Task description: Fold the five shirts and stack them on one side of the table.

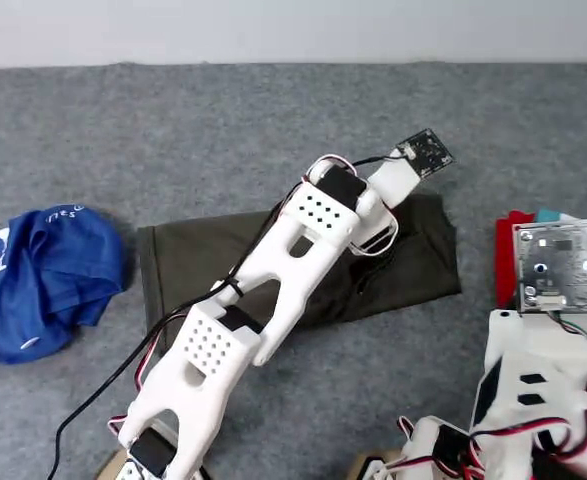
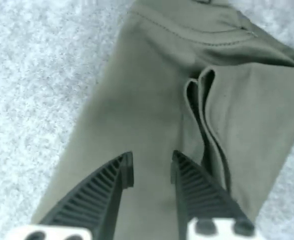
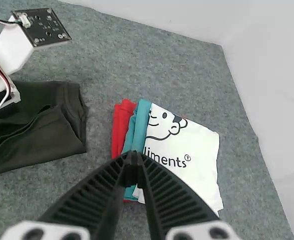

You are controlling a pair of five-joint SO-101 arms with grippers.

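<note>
Far carpet [image 1: 273, 110] lies open; left arm [image 1: 303, 235] spans the olive shirt [image 1: 188, 260], seemingly barring the middle.

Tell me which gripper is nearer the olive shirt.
Left. The left gripper, open, is directly over the olive shirt; the right gripper, shut, is off to its side, above the folded shirt stack.

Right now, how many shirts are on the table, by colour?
crumpled blue fabric shirt: 1
flat dark olive fabric shirt: 1
folded red fabric shirt: 1
folded teal fabric shirt: 1
folded white printed fabric shirt: 1
Total: 5 shirts
</note>
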